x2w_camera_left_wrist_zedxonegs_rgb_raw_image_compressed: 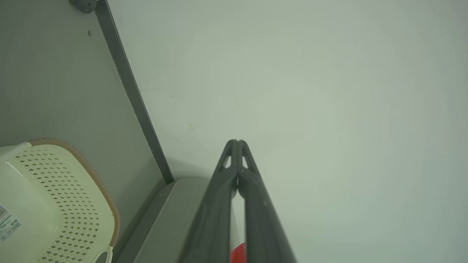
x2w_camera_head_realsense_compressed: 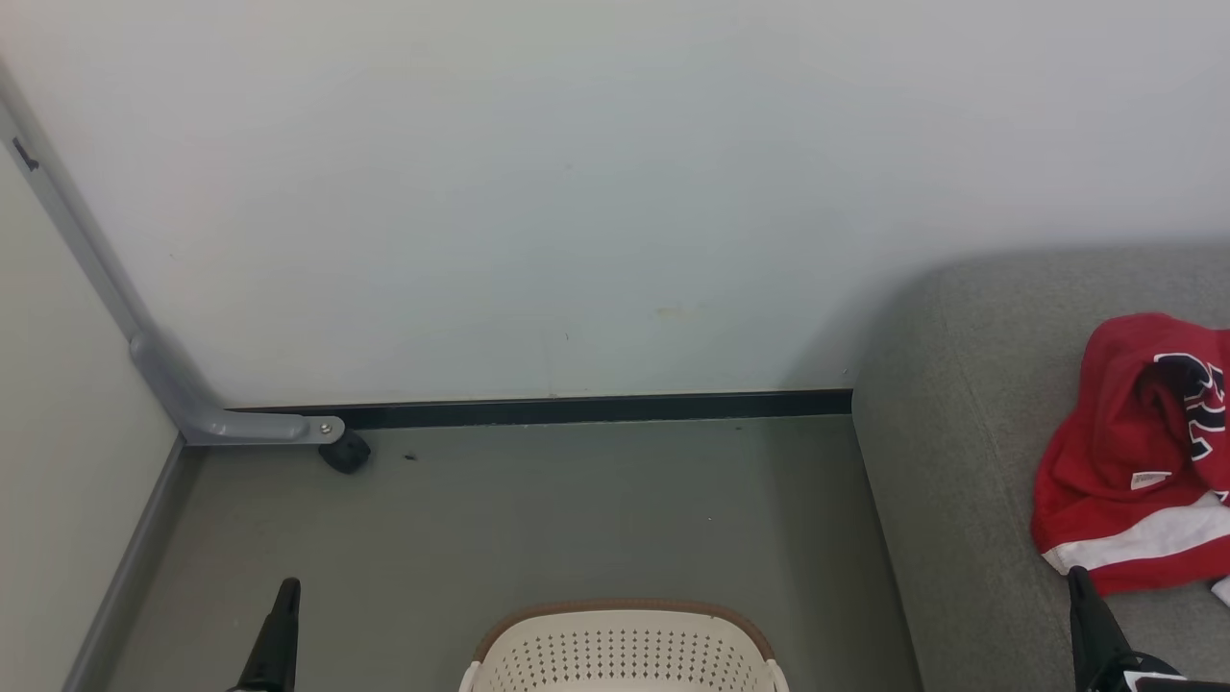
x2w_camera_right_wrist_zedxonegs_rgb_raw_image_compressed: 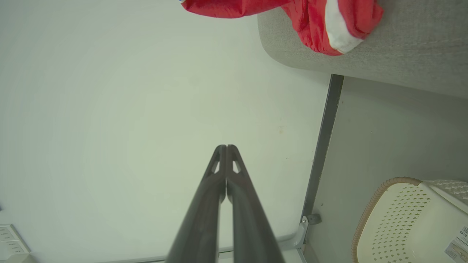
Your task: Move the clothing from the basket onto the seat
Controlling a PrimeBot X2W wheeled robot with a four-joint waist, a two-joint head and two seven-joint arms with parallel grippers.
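**Red clothing on the sofa seat, both grippers idle and empty**

- Clothing [x2w_camera_head_realsense_compressed: 1139, 461]: a crumpled heap of red fabric with a white band, dark lettering and 1 small white label. It lies on the grey sofa seat [x2w_camera_head_realsense_compressed: 961, 481], toward the right edge of the head view. In the right wrist view 1 fold reaches the seat's rounded edge. I cannot count the garments in the heap.
- Basket [x2w_camera_head_realsense_compressed: 625, 654]: cream, perforated, brown rim. It stands on the floor [x2w_camera_head_realsense_compressed: 577, 519] just beside the seat and between the 2 arms.
- Basket contents: both wrist views look into part of it and show bare plastic, a printed label [x2w_camera_left_wrist_zedxonegs_rgb_raw_image_compressed: 9, 224] and no red. The rest of the interior is out of frame.
- Left gripper [x2w_camera_head_realsense_compressed: 288, 588]: fingers pressed together with nothing between them. It is raised over the floor to the left of the basket, pointing toward the wall [x2w_camera_head_realsense_compressed: 577, 192].
- Right gripper [x2w_camera_head_realsense_compressed: 1078, 577]: fingers also pressed together and empty. Its tip is near the heap's lower white band, and I cannot tell whether it touches.

Progress, as a judgement: the move looks finished or close to it. What is left is to check the unseen part of the basket for any last garment. The fold at the seat's edge could slip off.
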